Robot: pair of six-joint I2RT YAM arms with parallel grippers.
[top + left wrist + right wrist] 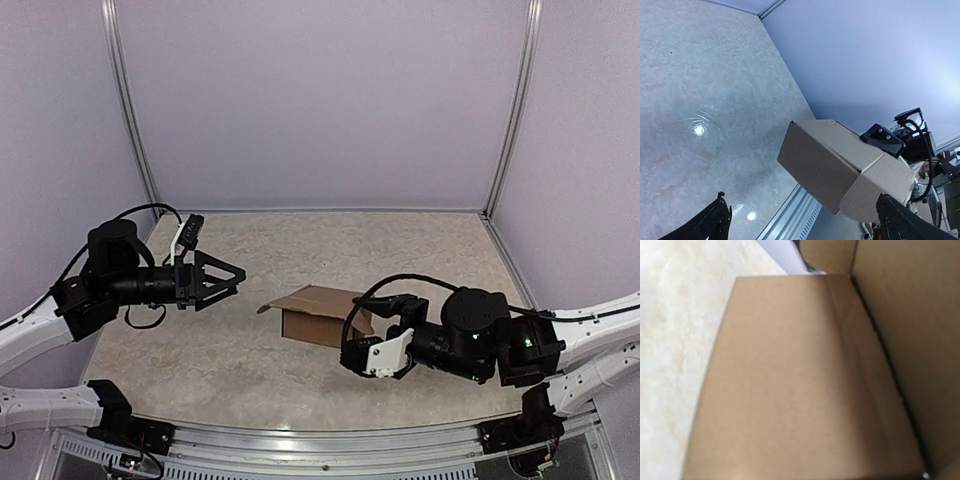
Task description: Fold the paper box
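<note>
Up above mid-table (200,350), at right hand: paper box (318,322). Walls already stand up in cube form. Flap (272,306) sticks out at upper left edge, not tucked.
Judgement: past halfway; closing and tucking of flaps left.
Right hand (362,350) at box's right end, one finger (882,140) over top edge. Right wrist view mostly cardboard, so grip and jaw spread cannot be told.
Left hand (232,280) left of box, well apart, above table, jaws spread wide, empty.
</note>
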